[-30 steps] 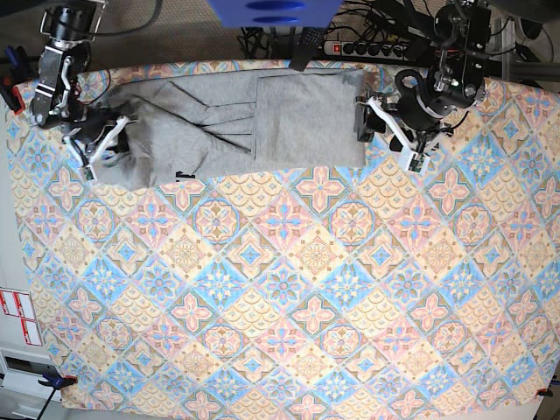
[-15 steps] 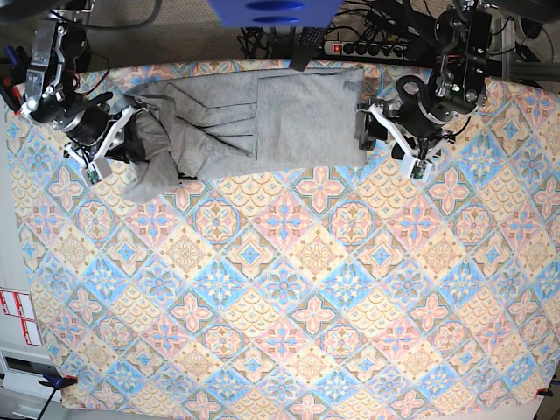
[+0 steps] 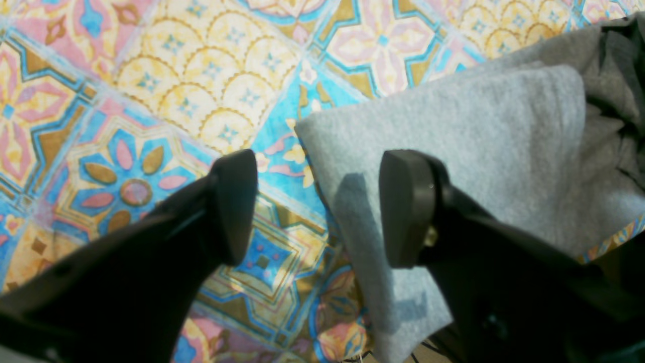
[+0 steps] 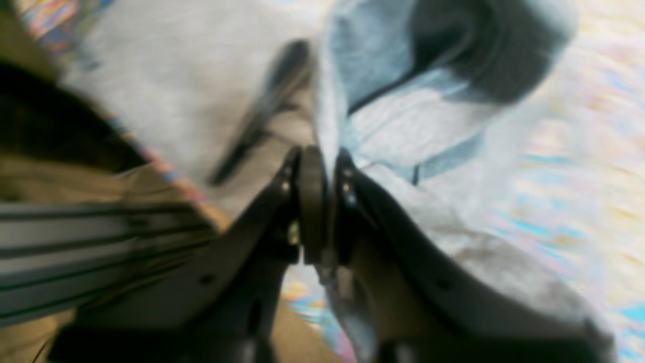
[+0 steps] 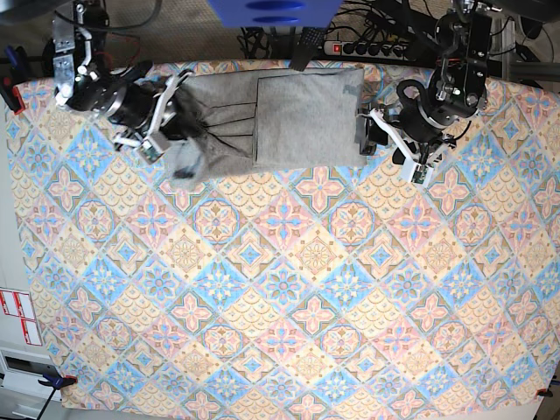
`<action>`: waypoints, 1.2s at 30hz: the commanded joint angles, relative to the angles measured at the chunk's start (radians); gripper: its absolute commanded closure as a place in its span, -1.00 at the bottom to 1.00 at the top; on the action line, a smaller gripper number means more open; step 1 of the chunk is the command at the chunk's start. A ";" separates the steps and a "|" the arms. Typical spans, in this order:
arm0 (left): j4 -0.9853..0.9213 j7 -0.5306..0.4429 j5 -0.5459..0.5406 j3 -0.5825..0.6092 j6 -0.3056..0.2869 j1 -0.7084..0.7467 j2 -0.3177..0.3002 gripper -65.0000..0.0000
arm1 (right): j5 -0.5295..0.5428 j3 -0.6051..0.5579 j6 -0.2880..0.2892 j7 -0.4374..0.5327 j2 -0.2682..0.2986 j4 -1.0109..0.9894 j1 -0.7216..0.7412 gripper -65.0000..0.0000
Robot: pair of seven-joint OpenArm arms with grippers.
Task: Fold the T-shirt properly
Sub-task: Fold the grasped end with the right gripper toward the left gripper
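The heather-grey T-shirt (image 5: 289,118) lies partly folded along the table's far edge; no lettering shows. My right gripper (image 5: 168,118), on the base view's left, is shut on the shirt's left end and holds it bunched and raised over the body of the shirt. The blurred right wrist view shows the jaws (image 4: 320,201) pinched on grey fabric (image 4: 176,91). My left gripper (image 5: 374,136) is open at the shirt's right edge. In the left wrist view (image 3: 320,206) one finger (image 3: 405,206) stands over the shirt's corner (image 3: 453,141), the other (image 3: 237,206) over the tablecloth.
A patterned tablecloth (image 5: 289,289) covers the table. A power strip (image 5: 367,48) and cables lie behind the far edge, next to a blue object (image 5: 271,10). Red and white labels (image 5: 17,315) are off the table's left edge.
My right gripper has lifted the shirt's left end and carried it to the right, over the shirt, so the spread cloth is shorter. The left arm has hardly moved.
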 commanded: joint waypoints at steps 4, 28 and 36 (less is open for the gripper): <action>0.015 -0.015 -0.007 -0.005 -0.003 -0.005 -0.008 -0.06 | 0.019 -0.092 0.010 0.022 0.010 0.023 0.016 0.94; 0.015 -0.015 -0.005 -0.005 -0.001 0.002 -0.008 -0.06 | 0.020 -0.590 0.010 -0.084 -0.063 -0.022 0.492 0.93; 0.015 -0.015 -0.004 -0.004 -0.001 0.002 -0.008 -0.06 | 0.020 -0.603 0.010 -0.113 -0.070 -0.031 0.518 0.87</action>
